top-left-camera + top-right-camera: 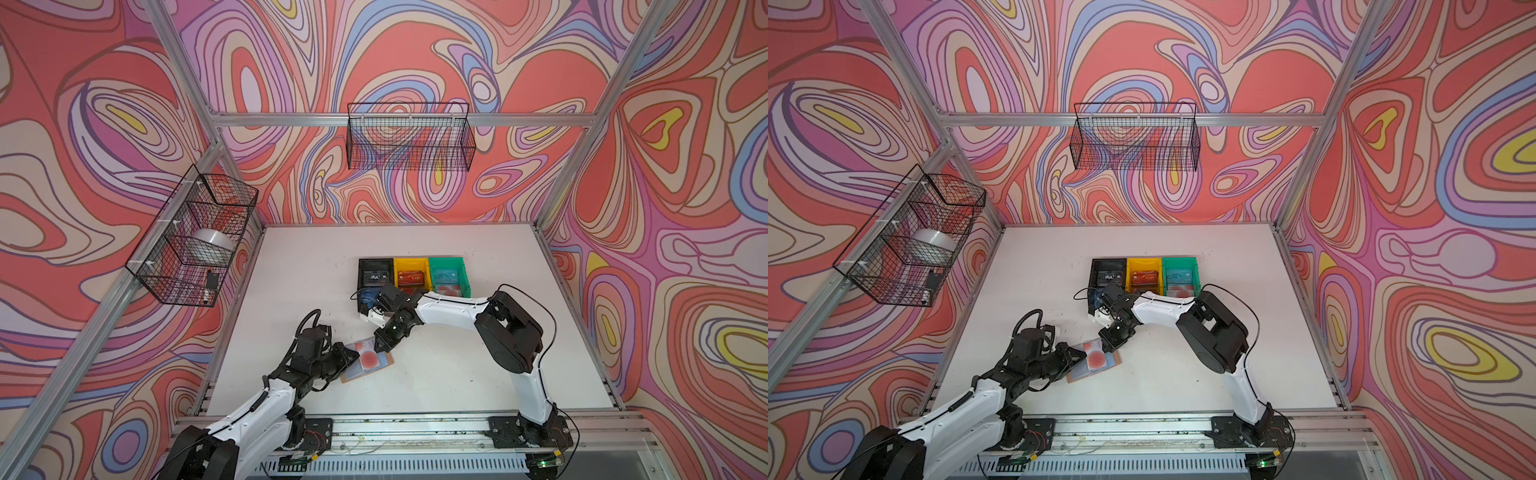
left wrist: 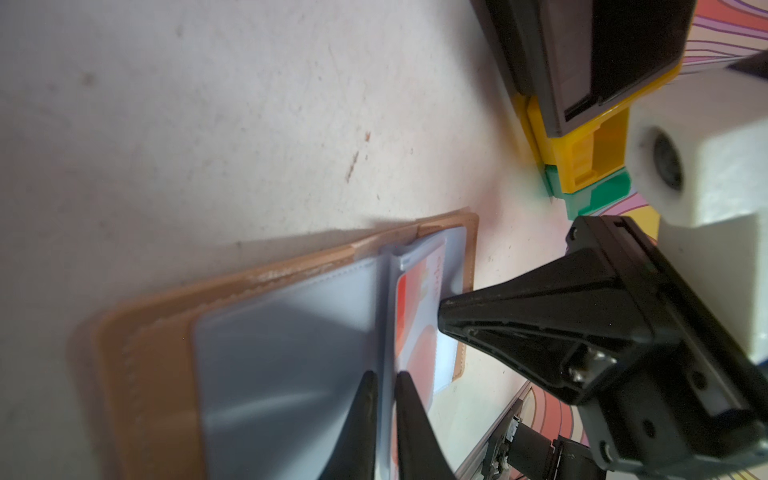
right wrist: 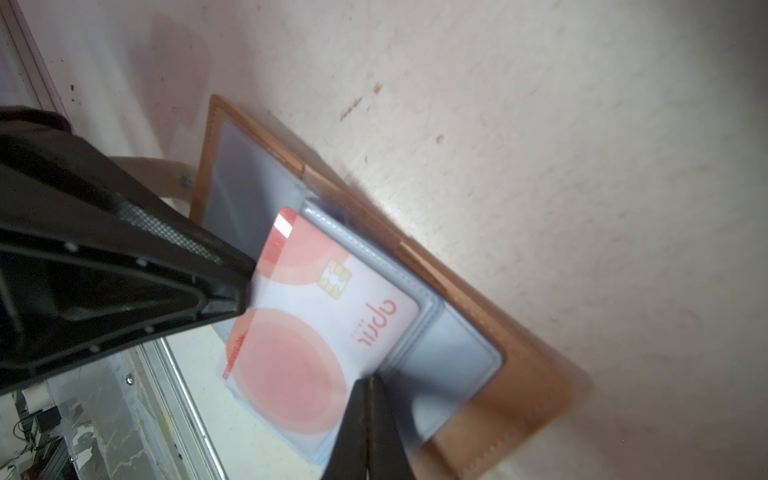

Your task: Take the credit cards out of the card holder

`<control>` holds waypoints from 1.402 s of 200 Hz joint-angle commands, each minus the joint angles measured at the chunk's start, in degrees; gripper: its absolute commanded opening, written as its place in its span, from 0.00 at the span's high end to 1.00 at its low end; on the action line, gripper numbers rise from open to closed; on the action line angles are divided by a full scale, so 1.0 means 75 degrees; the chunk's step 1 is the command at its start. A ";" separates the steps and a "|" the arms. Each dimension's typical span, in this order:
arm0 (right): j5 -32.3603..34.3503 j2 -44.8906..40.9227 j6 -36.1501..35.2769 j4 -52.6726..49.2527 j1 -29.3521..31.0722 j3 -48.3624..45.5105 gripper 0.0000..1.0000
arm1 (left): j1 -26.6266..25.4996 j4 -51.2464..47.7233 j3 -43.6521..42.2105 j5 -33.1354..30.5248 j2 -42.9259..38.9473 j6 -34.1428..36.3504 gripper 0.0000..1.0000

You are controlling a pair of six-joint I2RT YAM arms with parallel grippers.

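The tan card holder (image 1: 352, 376) (image 1: 1077, 376) lies open on the white table near the front, its clear sleeve pages fanned up (image 2: 158, 332) (image 3: 519, 399). A whitish credit card (image 1: 369, 358) (image 1: 1096, 358) with red round blotches sticks partly out of a sleeve (image 3: 299, 365). My left gripper (image 1: 356, 354) (image 2: 386, 382) is closing on the edge of a sleeve page at the holder's left side. My right gripper (image 1: 379, 347) (image 3: 368, 384) comes from the far side and is shut on the card's edge.
A black bin (image 1: 376, 262), a yellow bin (image 1: 411, 262) and a green bin (image 1: 446, 261) stand in a row behind the holder, with cards in them. Wire baskets hang on the left wall (image 1: 191, 237) and the back wall (image 1: 409, 137).
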 commanded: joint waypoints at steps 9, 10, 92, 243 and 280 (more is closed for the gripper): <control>0.0193 0.0288 -0.0128 -0.0170 0.0027 0.0032 0.95 | -0.0029 0.0257 0.0004 -0.0037 0.0166 0.0038 0.86; 0.0192 0.0284 -0.0129 -0.0173 0.0032 0.0031 0.95 | -0.0026 0.0266 0.0011 -0.0040 0.0170 0.0038 0.86; 0.0186 0.0339 -0.0176 -0.0213 0.0016 0.0100 0.95 | -0.0024 0.0471 0.0076 0.0010 0.0518 0.0074 0.90; 0.0192 0.0192 -0.0030 -0.0286 -0.0326 0.0039 0.95 | 0.0174 -0.1169 0.0139 -0.0303 -0.0320 0.0480 1.00; -0.0297 -0.0117 -0.0031 -0.0269 -0.0316 0.0190 0.94 | 0.0246 -0.1517 0.0127 -0.0319 -0.0663 0.0507 1.00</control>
